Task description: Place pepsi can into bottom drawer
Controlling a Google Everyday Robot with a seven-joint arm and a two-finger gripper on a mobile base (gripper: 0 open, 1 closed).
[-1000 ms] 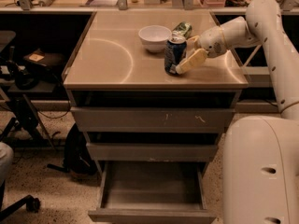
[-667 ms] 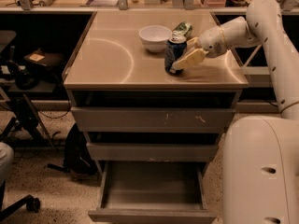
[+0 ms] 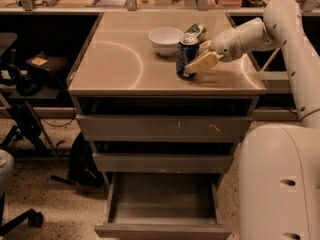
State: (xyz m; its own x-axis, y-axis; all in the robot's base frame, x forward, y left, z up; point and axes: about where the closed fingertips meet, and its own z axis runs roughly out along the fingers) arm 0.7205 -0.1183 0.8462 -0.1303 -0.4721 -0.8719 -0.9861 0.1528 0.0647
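The pepsi can [image 3: 185, 54], dark blue with a silver top, stands on the cabinet top [image 3: 120, 64] right of centre, just in front of a white bowl. My gripper [image 3: 194, 59] reaches in from the right, with one finger [image 3: 204, 62] across the can's front right side and the other behind it; it is shut on the can. The bottom drawer [image 3: 162, 230] is pulled open below, and its inside looks empty.
A white bowl [image 3: 165, 40] and a green can [image 3: 196, 31] lying on its side sit just behind the pepsi can. The two upper drawers [image 3: 165, 128] are closed. My arm [image 3: 280, 29] and base [image 3: 280, 184] fill the right side. A chair and bags [image 3: 82, 164] are on the floor at the left.
The gripper and pepsi can have shifted very slightly left; the fingers have closed further on the can. Nothing else has moved.
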